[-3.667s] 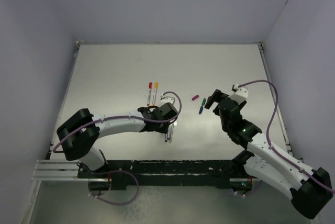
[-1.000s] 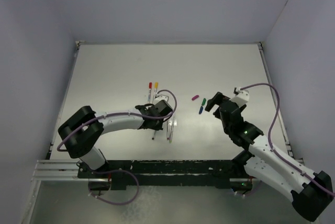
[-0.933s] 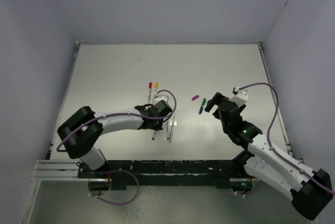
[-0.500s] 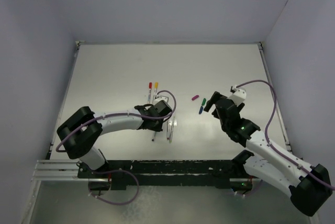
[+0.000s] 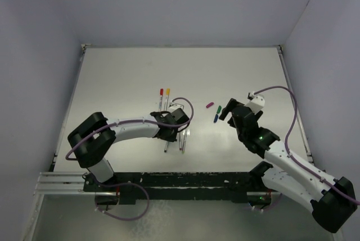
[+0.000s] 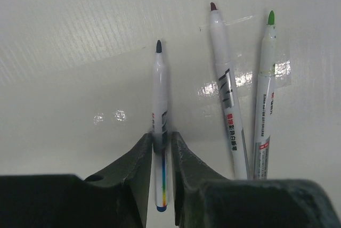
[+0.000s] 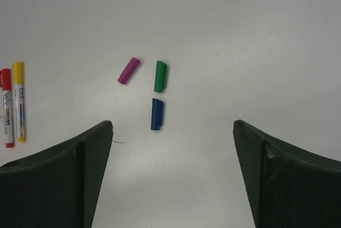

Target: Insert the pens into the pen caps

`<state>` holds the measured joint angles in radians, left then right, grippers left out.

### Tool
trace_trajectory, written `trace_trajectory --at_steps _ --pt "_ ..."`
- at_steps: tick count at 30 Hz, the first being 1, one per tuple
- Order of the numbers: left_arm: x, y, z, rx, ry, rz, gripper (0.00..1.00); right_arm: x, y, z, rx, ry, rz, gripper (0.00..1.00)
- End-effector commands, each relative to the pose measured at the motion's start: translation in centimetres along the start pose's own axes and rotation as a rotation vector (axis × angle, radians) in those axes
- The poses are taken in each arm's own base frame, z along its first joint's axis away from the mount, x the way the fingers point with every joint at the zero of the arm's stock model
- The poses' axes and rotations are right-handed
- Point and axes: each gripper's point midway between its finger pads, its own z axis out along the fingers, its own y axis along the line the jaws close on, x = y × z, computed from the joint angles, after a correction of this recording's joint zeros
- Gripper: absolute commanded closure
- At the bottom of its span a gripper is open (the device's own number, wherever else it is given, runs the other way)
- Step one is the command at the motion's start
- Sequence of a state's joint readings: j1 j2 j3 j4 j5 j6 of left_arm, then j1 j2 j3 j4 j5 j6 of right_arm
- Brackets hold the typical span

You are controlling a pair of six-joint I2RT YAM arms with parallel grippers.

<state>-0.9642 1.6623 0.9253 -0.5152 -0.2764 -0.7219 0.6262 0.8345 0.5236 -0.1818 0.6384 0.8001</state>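
2 of 5 look done: red-capped pen (image 7: 6, 108) and yellow-capped pen (image 7: 19, 103) lie side by side on the left; next over, left gripper (image 6: 161, 138) has its jaws narrow around the dark-blue-tipped pen (image 6: 160, 89), honestly can't tell if it's pinching or loose; maroon-tipped pen (image 6: 224, 84) and green-tipped pen (image 6: 265, 95) lie just beside it, uncapped; purple cap (image 7: 128, 71), green cap (image 7: 160, 76) and blue cap (image 7: 156, 114) sit loose further right, just ahead of the wide-open, empty right gripper (image 7: 173, 132); so 3 pairings left, I'd say.

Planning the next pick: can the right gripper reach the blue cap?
Probably yes: the right gripper is open, the blue cap lies uncovered just ahead, and only the green cap sits close beyond it.
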Motion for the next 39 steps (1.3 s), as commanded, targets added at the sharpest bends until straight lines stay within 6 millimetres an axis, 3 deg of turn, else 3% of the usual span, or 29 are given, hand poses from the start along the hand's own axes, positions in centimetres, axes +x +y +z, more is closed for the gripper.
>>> trace_trajectory --at_steps 1,7,11,15,18,19,26,39 --pt "7.9 4.8 1.2 -0.19 0.283 0.074 0.82 -2.2 0.6 -0.3 -0.003 -0.062 0.044 0.05" --pt "8.8 4.6 1.3 -0.175 0.318 0.065 0.98 -2.4 0.4 -0.5 0.002 -0.068 0.046 0.06" --pt "8.6 4.4 1.3 -0.164 0.303 0.065 1.0 -2.2 -0.1 -0.4 0.023 -0.067 0.039 0.14" --pt "7.5 3.8 0.5 -0.124 0.251 0.048 1.0 -1.2 -1.0 0.0 0.089 -0.027 -0.003 0.37" --pt "5.6 3.3 -0.9 -0.085 0.178 0.029 1.0 -0.7 -1.1 0.3 0.108 0.004 -0.036 0.58" --pt "4.9 3.1 -1.6 -0.07 0.15 0.024 1.0 -0.5 -0.9 0.4 0.107 0.017 -0.045 0.61" --pt "0.4 1.7 -5.6 0.028 -0.013 0.003 1.0 2.2 1.4 2.4 0.084 0.156 -0.131 0.53" --pt "-2.1 0.0 -7.7 0.181 -0.164 0.031 1.0 5.7 4.0 6.7 0.118 0.277 -0.204 0.51"
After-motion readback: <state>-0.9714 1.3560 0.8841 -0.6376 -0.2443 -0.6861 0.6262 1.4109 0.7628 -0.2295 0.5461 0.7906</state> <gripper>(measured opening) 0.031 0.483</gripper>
